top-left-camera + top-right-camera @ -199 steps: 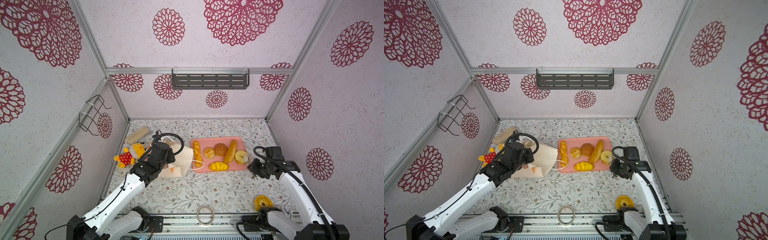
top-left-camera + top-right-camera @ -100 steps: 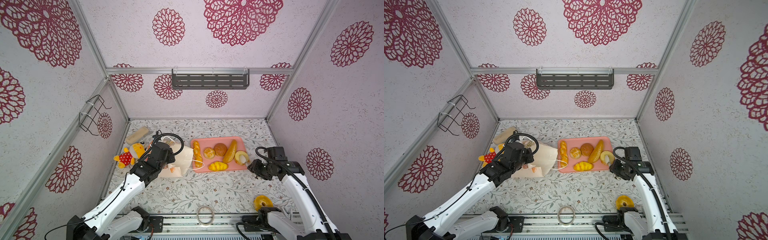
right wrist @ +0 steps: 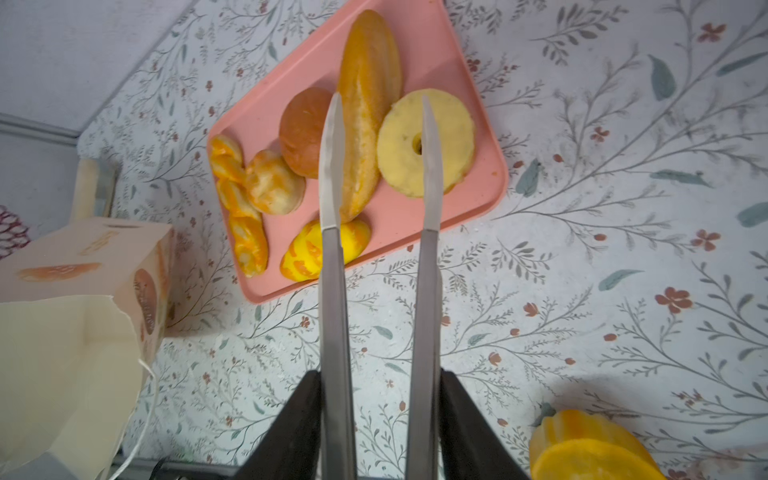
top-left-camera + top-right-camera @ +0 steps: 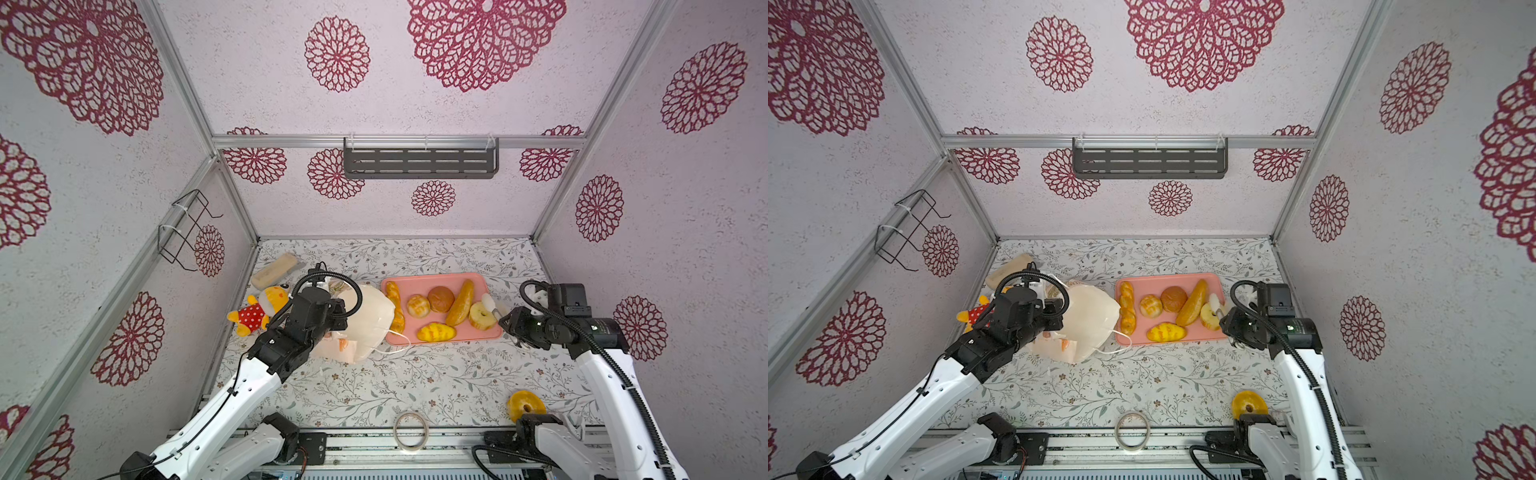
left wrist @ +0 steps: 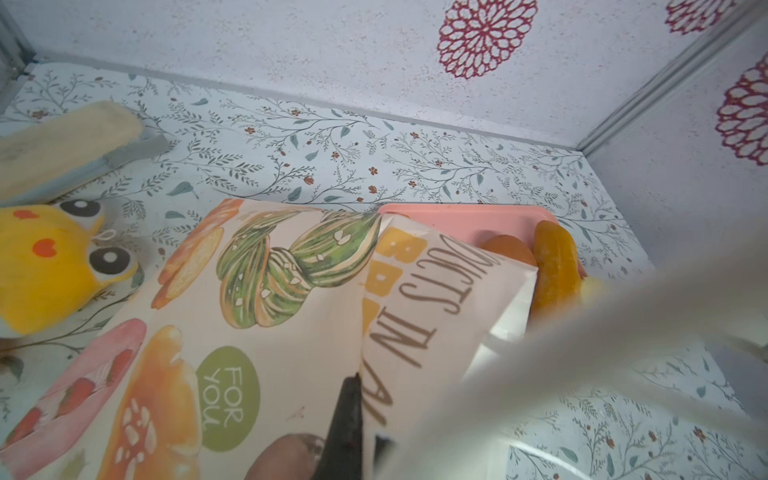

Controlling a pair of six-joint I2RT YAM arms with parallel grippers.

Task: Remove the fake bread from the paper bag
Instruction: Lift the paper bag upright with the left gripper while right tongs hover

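Currently, fake bread (image 3: 370, 75) ×7: 6 on flat pink tray (image 4: 419, 286) (braided stick (image 4: 395, 305), marbled bun (image 4: 418, 305), brown round bun (image 4: 441, 298), long golden loaf (image 4: 460, 302), pale ring (image 4: 482, 316), striped oval roll (image 4: 436, 331)), 1 orange ring (image 4: 525, 406) nr right arm base (image 4: 540, 432). Cream printed paper bag (image 4: 370, 320) ×1 lies beside tray, left gripper (image 5: 363, 432) pinched shut on it, its arm (image 4: 291, 332) hiding part. Part-open, empty right gripper (image 3: 380, 104) hangs above loaf/pale ring; also yellow plush toy (image 4: 259, 309), beige block (image 4: 276, 271), tape ring (image 4: 410, 424), 1 ea.

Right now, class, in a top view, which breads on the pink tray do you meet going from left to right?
Braided stick, pale round bun, brown bun, long loaf, ring bread.
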